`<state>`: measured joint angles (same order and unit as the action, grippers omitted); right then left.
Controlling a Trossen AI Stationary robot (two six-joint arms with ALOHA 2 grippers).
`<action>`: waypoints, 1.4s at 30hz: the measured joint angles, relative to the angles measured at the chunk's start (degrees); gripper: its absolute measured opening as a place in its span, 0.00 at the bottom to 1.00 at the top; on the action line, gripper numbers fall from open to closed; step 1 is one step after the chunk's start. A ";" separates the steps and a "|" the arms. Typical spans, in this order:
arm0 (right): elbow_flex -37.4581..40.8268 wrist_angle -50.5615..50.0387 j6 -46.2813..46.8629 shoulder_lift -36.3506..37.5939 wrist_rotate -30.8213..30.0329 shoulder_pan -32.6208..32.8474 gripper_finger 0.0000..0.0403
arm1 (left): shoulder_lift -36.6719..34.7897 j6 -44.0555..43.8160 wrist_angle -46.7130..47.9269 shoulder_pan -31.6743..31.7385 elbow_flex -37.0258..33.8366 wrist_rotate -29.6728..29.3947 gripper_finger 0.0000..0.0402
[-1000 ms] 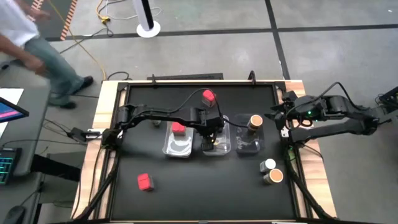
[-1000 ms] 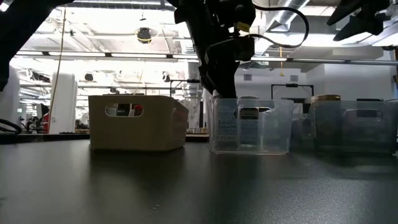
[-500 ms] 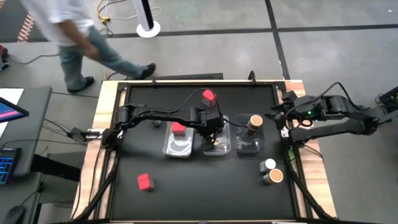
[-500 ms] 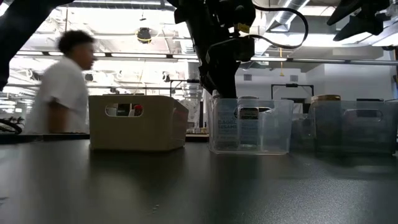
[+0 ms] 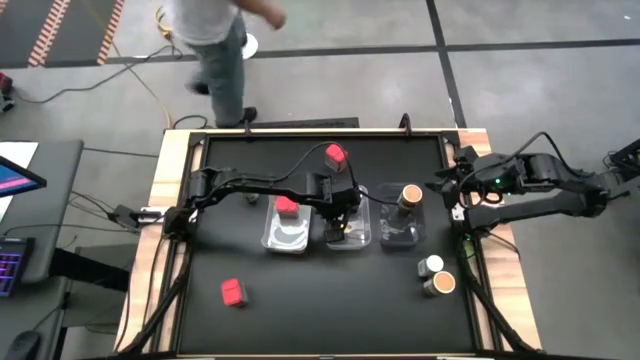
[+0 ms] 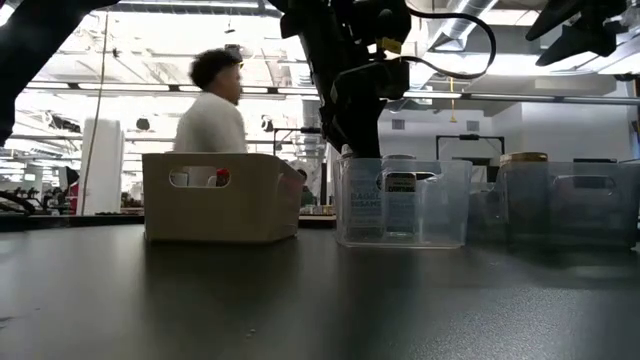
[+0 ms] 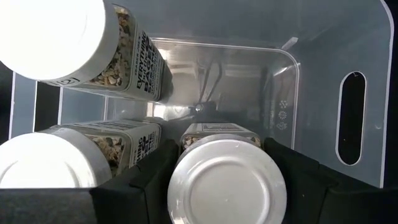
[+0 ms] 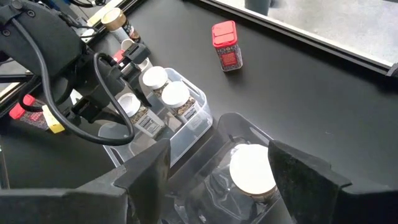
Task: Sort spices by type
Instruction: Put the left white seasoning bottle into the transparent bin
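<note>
My left gripper [image 5: 341,215] reaches down into the middle clear tray [image 5: 358,238], shut on a white-lidded jar [image 7: 227,186]. Two more white-lidded jars [image 7: 50,34] [image 7: 43,165] stand in the same tray. The left tray [image 5: 285,238] holds a red box [image 5: 286,207]. The right tray [image 5: 400,235] holds a tan-lidded jar [image 5: 410,193]. Loose on the table are a red box [image 5: 335,155] at the far side, a red box [image 5: 233,291] at the near left, and a white-lidded jar [image 5: 432,265] beside a tan-lidded jar [image 5: 440,284] at the near right. My right gripper [image 8: 219,149] waits open at the table's right edge. My left gripper pinches the white-lidded jar at its top end, by the lid's rim [image 7: 180,177], one finger [image 7: 146,180] on either side. The fingers slant down from the table's left. The jar sits inside the middle tray; its lid hides whether its base rests on the tray's floor.
A person [image 5: 215,40] walks on the floor just beyond the table's far edge. The three trays stand in a row at mid-table. Bare dark tabletop [image 5: 330,300] lies between the near-left red box and the near-right jars.
Neither arm and none of the spices has moved. A person has walked past the table's far edge, from its left toward the middle.
</note>
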<state>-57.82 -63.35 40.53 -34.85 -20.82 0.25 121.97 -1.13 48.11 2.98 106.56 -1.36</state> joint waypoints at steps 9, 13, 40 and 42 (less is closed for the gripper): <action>0.00 0.00 0.00 0.00 0.00 0.00 0.74 | 0.00 0.00 0.01 0.00 0.00 0.00 0.54; 0.00 -0.01 0.00 0.00 0.00 0.00 0.74 | 0.00 0.02 0.02 0.00 0.00 0.00 0.54; 0.02 -0.01 -0.02 0.00 0.00 0.00 0.74 | 0.00 0.15 0.51 0.00 0.00 -0.11 0.65; 0.02 -0.02 -0.02 -0.02 0.00 0.00 0.74 | 0.00 0.78 0.49 0.00 0.00 -0.11 0.69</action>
<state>-57.80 -63.37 40.51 -34.87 -20.82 0.25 121.97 -0.34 48.59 2.98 106.56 -1.48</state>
